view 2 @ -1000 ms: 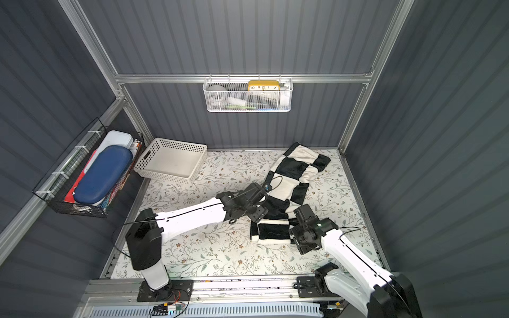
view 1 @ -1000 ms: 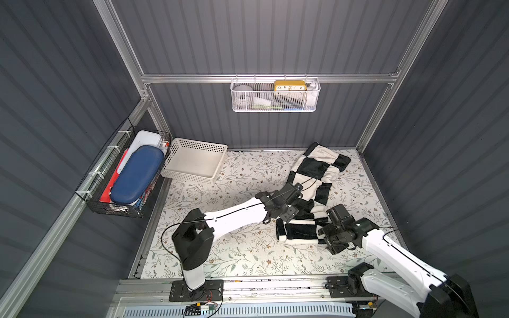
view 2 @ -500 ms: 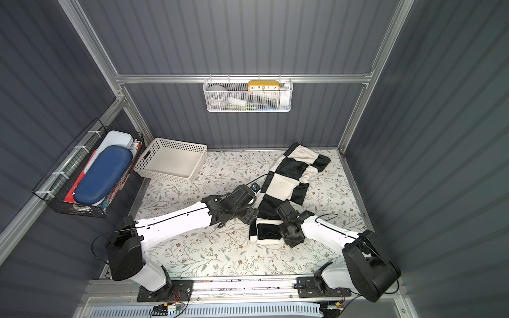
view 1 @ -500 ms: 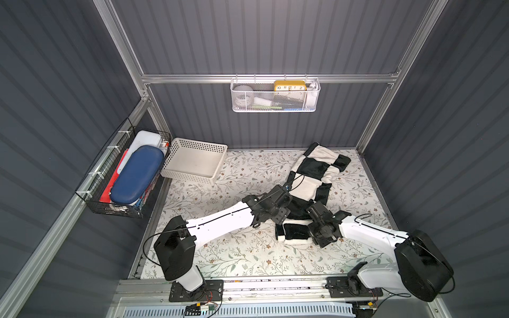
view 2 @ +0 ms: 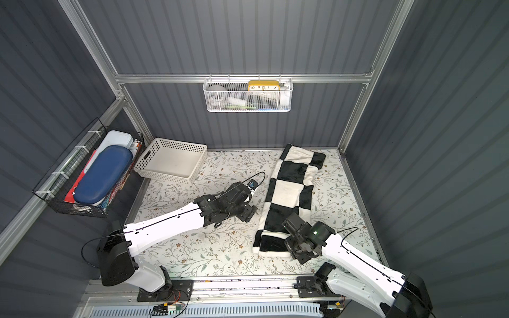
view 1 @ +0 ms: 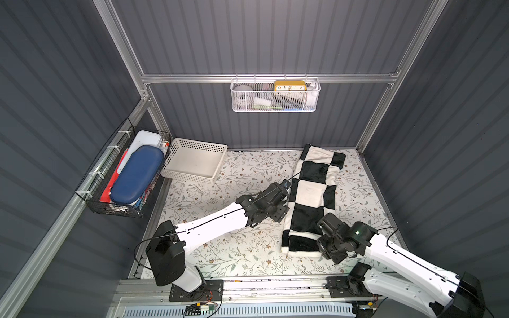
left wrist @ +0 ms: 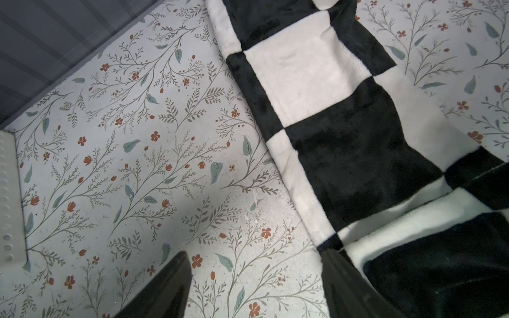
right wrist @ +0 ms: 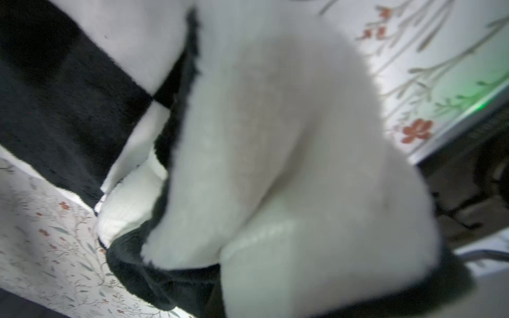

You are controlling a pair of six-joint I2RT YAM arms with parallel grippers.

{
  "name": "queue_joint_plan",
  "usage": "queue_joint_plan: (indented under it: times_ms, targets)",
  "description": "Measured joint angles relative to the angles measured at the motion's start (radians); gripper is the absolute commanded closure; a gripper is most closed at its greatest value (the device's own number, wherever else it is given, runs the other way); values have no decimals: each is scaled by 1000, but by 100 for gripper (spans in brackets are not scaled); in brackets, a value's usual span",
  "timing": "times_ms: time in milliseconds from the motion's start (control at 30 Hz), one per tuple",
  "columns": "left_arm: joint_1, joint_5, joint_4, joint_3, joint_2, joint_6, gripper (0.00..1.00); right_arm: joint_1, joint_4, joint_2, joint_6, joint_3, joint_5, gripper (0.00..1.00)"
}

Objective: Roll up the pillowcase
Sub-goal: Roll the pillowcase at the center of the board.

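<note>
The large plush pillowcase of black and white checkerboard squares [view 1: 312, 190] [view 2: 289, 192] lay on the right part of the floral-print table covering [view 1: 234, 247], in both top views a long folded strip running from the back wall toward the front rail. Its near end was doubled over into a thick fold [view 1: 298, 243].

The left gripper [left wrist: 254, 253] stood released just beside the strip's left edge, well above the covering. In the left wrist view its 2 black fingers [left wrist: 168, 286] were spread wide, with bare floral print between them. 1 fingertip overlapped the edge of the fold in that view, though it was well above it.

The right gripper [view 1: 323, 246] [view 2: 292, 245] sat at the near right corner of the folded end. In the right wrist view bunched white and black plush [right wrist: 275, 137] rose close to the lens and hid the fingers, so I could not tell whether they were clenched on the cloth.

A white perforated plastic basket [view 1: 190, 179] stood at the back left, well apart from the pillowcase.
</note>
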Motion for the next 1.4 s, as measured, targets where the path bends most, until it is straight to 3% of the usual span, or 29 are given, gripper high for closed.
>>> queue_joint_plan:
  times_ms: [267, 500, 700, 1067, 1400]
  targets:
    - [0, 82, 14, -31, -3, 19, 25, -13, -116, -44, 26, 31, 11, 100]
    - [0, 129, 32, -53, 16, 32, 25, -70, -68, -47, 40, 43, 39, 100]
    - [0, 178, 32, -41, 79, 57, 25, -159, -19, 44, 2, 75, 44, 100]
    - [0, 237, 15, -35, 89, 57, 26, -388, 56, 221, -188, 187, -28, 100]
    - [-21, 339, -63, -10, 46, 90, 27, -485, 127, 385, -286, 231, -92, 100]
